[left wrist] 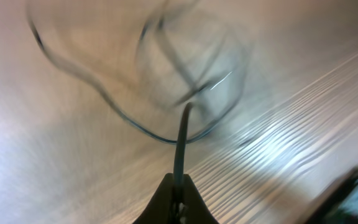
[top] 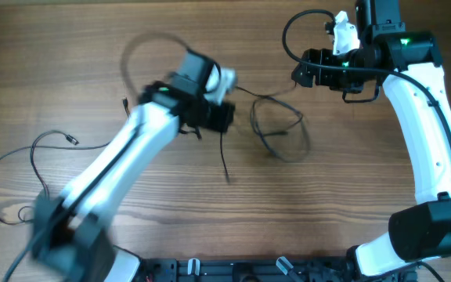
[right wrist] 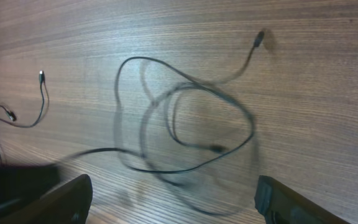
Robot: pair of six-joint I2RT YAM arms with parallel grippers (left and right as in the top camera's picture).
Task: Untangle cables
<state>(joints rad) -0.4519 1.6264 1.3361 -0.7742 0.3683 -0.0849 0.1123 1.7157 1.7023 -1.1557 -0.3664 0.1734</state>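
Note:
A tangle of thin black cables (top: 279, 125) lies looped on the wooden table at centre right; it shows blurred in the right wrist view (right wrist: 185, 134). My left gripper (top: 219, 119) is shut on one black cable strand (left wrist: 180, 143) that runs up to the blurred loops. A loose end (top: 225, 163) hangs below that gripper. Another thin cable (top: 34, 149) with a small plug lies at the far left, also in the right wrist view (right wrist: 23, 115). My right gripper (top: 302, 72) is open and empty, above the tangle (right wrist: 173, 199).
The table is brown wood grain (top: 327, 196). The left arm (top: 108, 172) stretches diagonally across the left half. The right arm (top: 421, 117) stands along the right side. A black rail (top: 233, 270) runs along the front edge.

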